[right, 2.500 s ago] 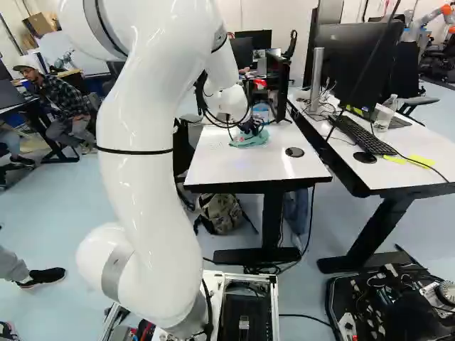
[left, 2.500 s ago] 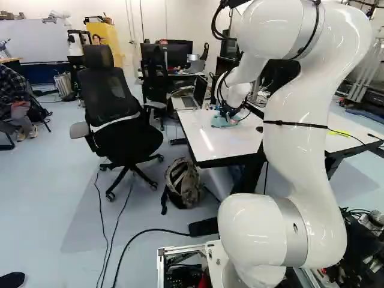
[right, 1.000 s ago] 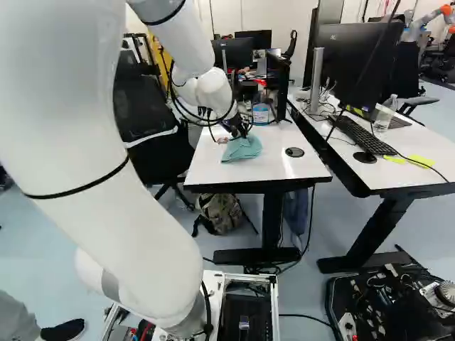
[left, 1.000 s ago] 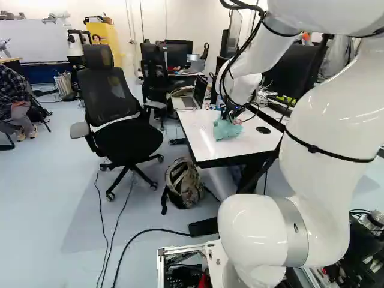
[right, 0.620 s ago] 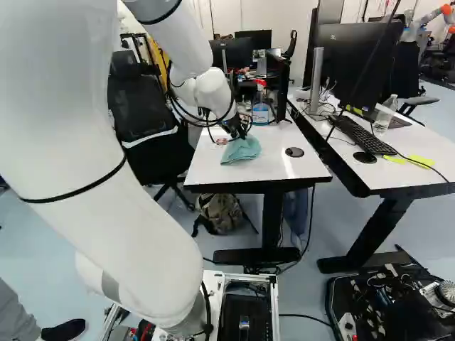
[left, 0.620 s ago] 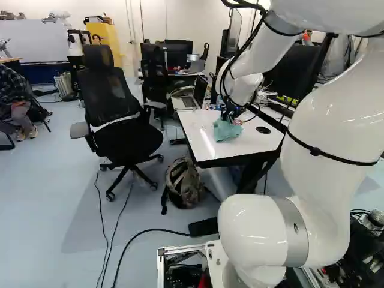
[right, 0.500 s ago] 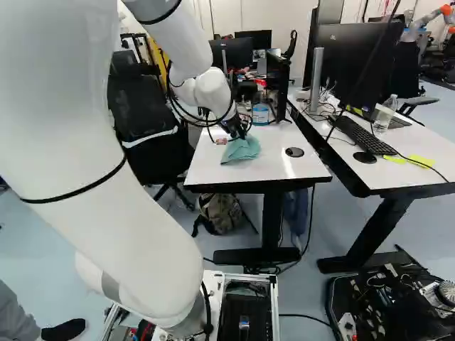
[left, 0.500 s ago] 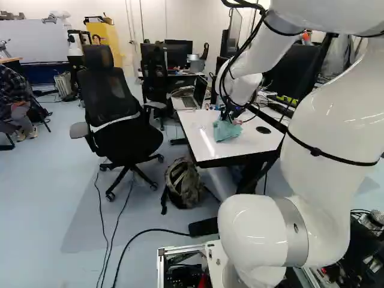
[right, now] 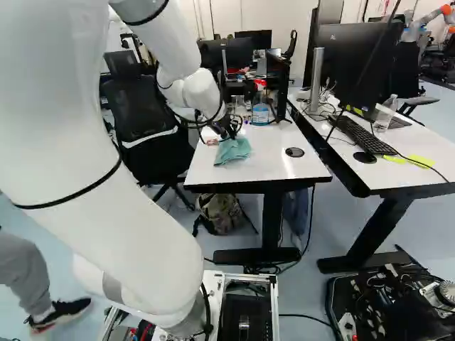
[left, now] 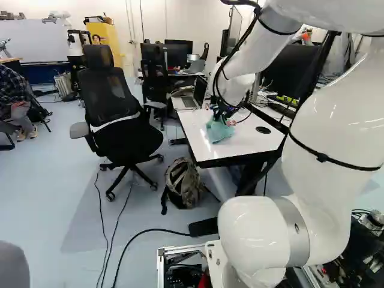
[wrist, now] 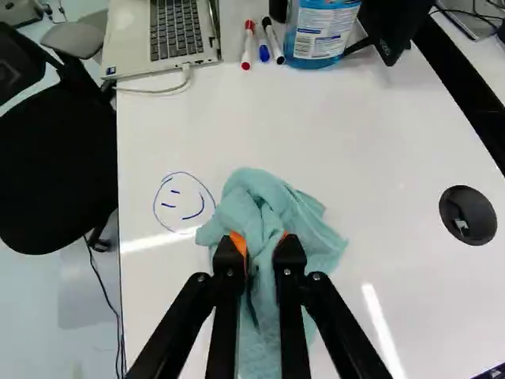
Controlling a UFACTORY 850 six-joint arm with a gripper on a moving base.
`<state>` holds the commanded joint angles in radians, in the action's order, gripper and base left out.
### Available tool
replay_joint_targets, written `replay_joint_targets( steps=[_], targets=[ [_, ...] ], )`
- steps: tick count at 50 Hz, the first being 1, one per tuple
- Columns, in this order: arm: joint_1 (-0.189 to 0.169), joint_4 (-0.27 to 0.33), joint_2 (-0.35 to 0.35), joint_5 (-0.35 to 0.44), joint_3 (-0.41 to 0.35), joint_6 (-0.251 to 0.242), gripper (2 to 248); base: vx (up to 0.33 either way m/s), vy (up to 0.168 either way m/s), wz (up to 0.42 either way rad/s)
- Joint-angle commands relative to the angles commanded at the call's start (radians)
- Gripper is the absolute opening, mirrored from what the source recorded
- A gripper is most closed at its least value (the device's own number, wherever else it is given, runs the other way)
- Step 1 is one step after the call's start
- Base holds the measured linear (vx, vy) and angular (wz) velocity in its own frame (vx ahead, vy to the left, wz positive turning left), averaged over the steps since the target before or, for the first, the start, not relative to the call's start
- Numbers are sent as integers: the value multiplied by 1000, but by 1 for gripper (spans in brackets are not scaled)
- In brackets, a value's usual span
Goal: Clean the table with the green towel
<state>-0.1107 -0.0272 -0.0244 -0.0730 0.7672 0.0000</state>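
- Risk: missing the blue smiley drawing [wrist: 185,204], just off the edge of the towel [wrist: 276,193], by sweeping too far from that side.
- Likely to smear rather than lift ink if pressing lightly with a bunched wad.
- Could drag cloth out of a shallow pinch, or scrape the tabletop [wrist: 355,134] by pushing too low.
- Could knock the markers [wrist: 262,43] or blue-liquid bottle [wrist: 319,31] by overreaching ahead.
- Pinching bunched towel between jaws, orange pads [wrist: 237,239] against both sides.
- Spread ahead of and beside the jaws, tail running back between them; on the tabletop, just above centre of the right base view.
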Motion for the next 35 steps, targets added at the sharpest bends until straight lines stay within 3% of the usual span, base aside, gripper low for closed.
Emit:
replay_joint_targets(
  steps=[35],
  targets=[
    [110, 0, -99, 19, 105, 0, 51, 0, 0, 0]
  ],
)
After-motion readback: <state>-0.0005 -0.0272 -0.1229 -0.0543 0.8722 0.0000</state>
